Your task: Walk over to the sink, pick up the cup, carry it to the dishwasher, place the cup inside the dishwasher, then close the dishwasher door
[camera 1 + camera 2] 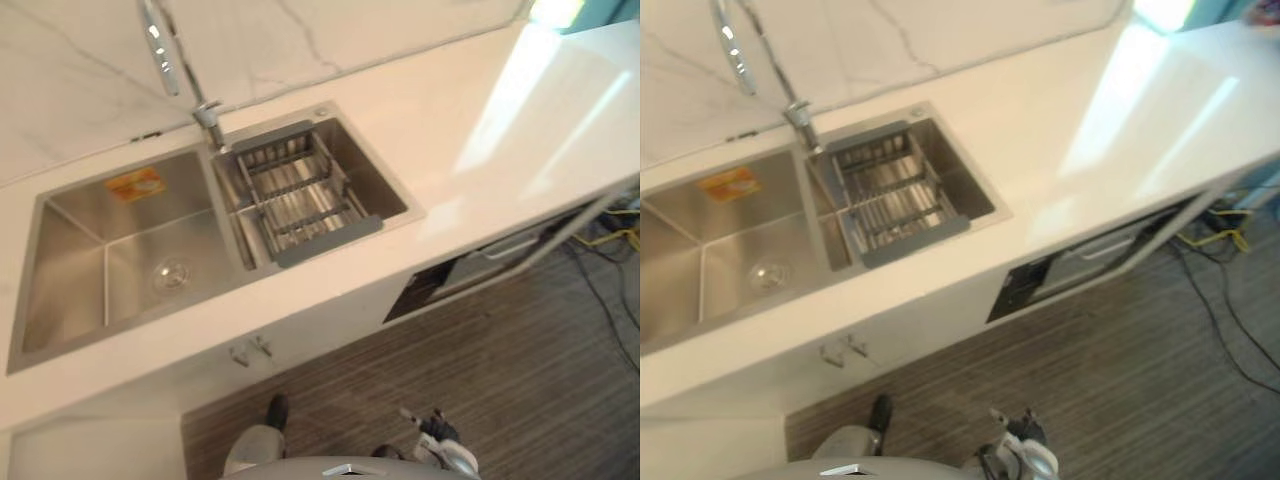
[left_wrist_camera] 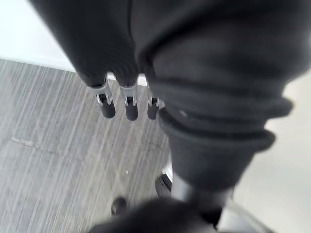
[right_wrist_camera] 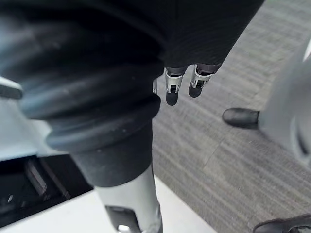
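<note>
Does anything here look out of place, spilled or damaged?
An orange sticker is stuck on the left basin's back wall, and the dishwasher door under the counter seems slightly ajar, with a dark gap beside it. I see nothing spilled or broken.

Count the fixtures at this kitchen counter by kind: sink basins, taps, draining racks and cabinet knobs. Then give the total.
Sink basins: 2, the large basin and the small basin
Tap: 1
Rack: 1, resting in the small basin
Cabinet knobs: 2
Total: 6
</note>
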Controlling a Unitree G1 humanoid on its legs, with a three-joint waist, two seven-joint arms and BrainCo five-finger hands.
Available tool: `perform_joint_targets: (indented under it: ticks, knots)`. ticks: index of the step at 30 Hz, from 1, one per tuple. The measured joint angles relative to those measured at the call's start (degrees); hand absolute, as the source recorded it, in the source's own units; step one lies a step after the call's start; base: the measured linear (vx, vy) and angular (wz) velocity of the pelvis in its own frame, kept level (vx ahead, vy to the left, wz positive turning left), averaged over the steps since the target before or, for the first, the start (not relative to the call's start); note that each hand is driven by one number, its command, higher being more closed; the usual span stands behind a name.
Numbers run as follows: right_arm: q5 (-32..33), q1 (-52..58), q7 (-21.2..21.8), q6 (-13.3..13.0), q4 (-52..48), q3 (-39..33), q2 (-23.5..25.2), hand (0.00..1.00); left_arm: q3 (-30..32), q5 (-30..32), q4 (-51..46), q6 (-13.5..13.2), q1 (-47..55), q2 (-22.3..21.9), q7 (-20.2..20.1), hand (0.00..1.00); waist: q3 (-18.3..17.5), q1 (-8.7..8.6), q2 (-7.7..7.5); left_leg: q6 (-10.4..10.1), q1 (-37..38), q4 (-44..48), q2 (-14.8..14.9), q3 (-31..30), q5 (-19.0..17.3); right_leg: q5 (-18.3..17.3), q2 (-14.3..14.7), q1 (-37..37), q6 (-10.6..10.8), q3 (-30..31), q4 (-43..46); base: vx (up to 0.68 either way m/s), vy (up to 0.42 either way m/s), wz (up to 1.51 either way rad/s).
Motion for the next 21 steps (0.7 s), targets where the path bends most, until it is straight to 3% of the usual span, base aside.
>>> perform_joint_targets:
  ticks: [5,7,8,9,10,11,13,14,15,16,18,20,21]
  knots:
    - [-4.41,1.74,0.76,5.54,0.17,-2.47,0.1,0.0,-3.22,-10.52,0.9,-0.33,0.67,1.3,-1.89,0.0,-0.12,-0.67,-0.4,0.49,0.71,1.01,0.27,0.91,-0.04,2.34,1.43,3.62,-0.58,-1.42,-4.43,-0.12,-0.002,0.03]
    - [-4.37,1.84,1.35,7.74,0.21,-3.66,0.07,0.0,-3.92,-11.12,1.13,-0.32,0.59,1.44,-2.18,0.0,-0.37,-1.13,-0.14,3.56,-0.42,1.0,0.26,3.38,-1.01,2.12,1.21,4.95,-0.38,-5.14,-4.34,-0.21,0.056,0.92]
    - [-4.33,2.16,2.22,9.44,0.14,-3.9,0.26,0.0,-4.03,-10.95,1.08,-0.21,0.7,1.74,-2.52,0.0,-0.66,-1.42,-0.73,6.93,-1.14,0.86,-0.05,8.02,-4.92,1.98,0.56,5.5,-0.09,-7.16,-5.24,-0.16,0.089,1.2]
    - [-4.29,2.38,2.53,10.46,0.25,-4.05,0.52,0.0,-4.07,-10.69,1.04,-0.03,0.59,2.26,-2.57,0.0,-1.47,-1.49,-2.49,7.9,-1.71,2.9,-0.19,11.65,-5.97,2.08,-0.89,5.47,-0.11,-7.75,-5.64,-0.08,0.136,1.39]
    - [-4.28,2.46,2.95,12.16,0.34,-4.71,0.33,0.0,-4.06,-10.27,1.02,0.33,0.0,2.94,-3.24,0.0,-1.26,-1.48,-2.41,8.47,-5.22,14.19,0.81,19.79,-7.37,2.03,-3.24,5.13,-0.02,-10.3,-3.63,-0.03,0.212,1.18]
    - [-3.95,2.47,3.21,13.74,0.22,-4.98,-0.49,0.0,-4.06,-9.91,0.99,1.1,0.41,1.95,-4.0,0.0,-1.3,-1.25,-0.97,7.75,-4.91,21.41,1.68,23.72,-9.77,1.44,-4.04,5.56,0.81,-10.53,-1.88,-0.03,0.219,0.98]
    - [-3.1,2.15,3.29,14.18,-0.13,-5.56,-1.68,0.0,-4.08,-9.24,1.5,1.75,0.43,1.25,-3.82,0.0,-1.23,-1.94,0.57,7.32,-1.14,16.99,1.39,24.82,-13.13,0.65,-4.0,6.07,2.1,-9.84,0.74,-0.03,0.229,0.59]
    - [-2.66,2.03,3.49,14.25,-0.25,-6.07,-1.38,0.0,-4.14,-9.45,1.33,2.37,0.77,1.59,-4.47,0.0,-1.49,-1.9,0.04,7.64,-0.76,14.63,0.48,24.93,-12.69,-0.33,-4.81,5.47,2.66,-8.62,1.65,-0.04,0.208,0.43]
    - [-1.35,1.66,3.83,13.97,-0.33,-6.4,-0.28,0.0,-4.13,-9.92,1.41,3.31,0.99,2.58,-5.43,0.0,-1.53,-2.05,-0.94,8.09,0.91,10.32,-2.0,24.9,-11.31,-0.96,-6.39,4.16,2.81,-6.25,3.77,-0.01,0.153,0.19]
    - [-1.01,1.14,4.13,14.0,-0.55,-6.69,0.01,0.0,-4.17,-10.34,1.44,3.75,1.47,3.37,-6.3,0.0,-1.75,-2.19,-3.27,8.27,2.04,6.64,-4.29,24.84,-11.02,-2.44,-8.57,2.37,3.7,-5.18,6.82,0.01,0.146,0.2]
    - [-1.08,1.5,4.31,13.83,-0.55,-7.47,0.38,0.0,-4.58,-10.33,1.38,3.77,1.9,4.45,-7.13,0.0,-2.36,-2.66,-4.84,8.39,3.11,2.84,-7.6,24.22,-10.92,-3.8,-12.87,0.77,5.59,-4.99,12.55,0.1,0.167,0.34]
    - [-1.96,1.73,3.66,11.76,-2.95,-10.22,-1.32,0.0,-6.06,-9.17,1.61,2.85,1.32,4.13,-7.95,0.0,-1.1,-3.36,-3.53,10.22,3.78,2.67,-7.81,20.82,-9.14,-1.34,-16.68,-6.7,1.0,4.92,30.44,0.11,0.147,0.67]
    - [-2.13,1.54,3.83,11.81,-3.0,-11.15,-1.51,0.0,-8.15,-9.03,1.7,2.82,0.53,5.55,-8.31,0.0,-0.63,-4.64,-2.2,10.91,5.0,2.98,-6.78,17.67,-8.58,-3.91,-14.86,-9.1,1.77,11.6,34.49,0.09,0.077,1.04]
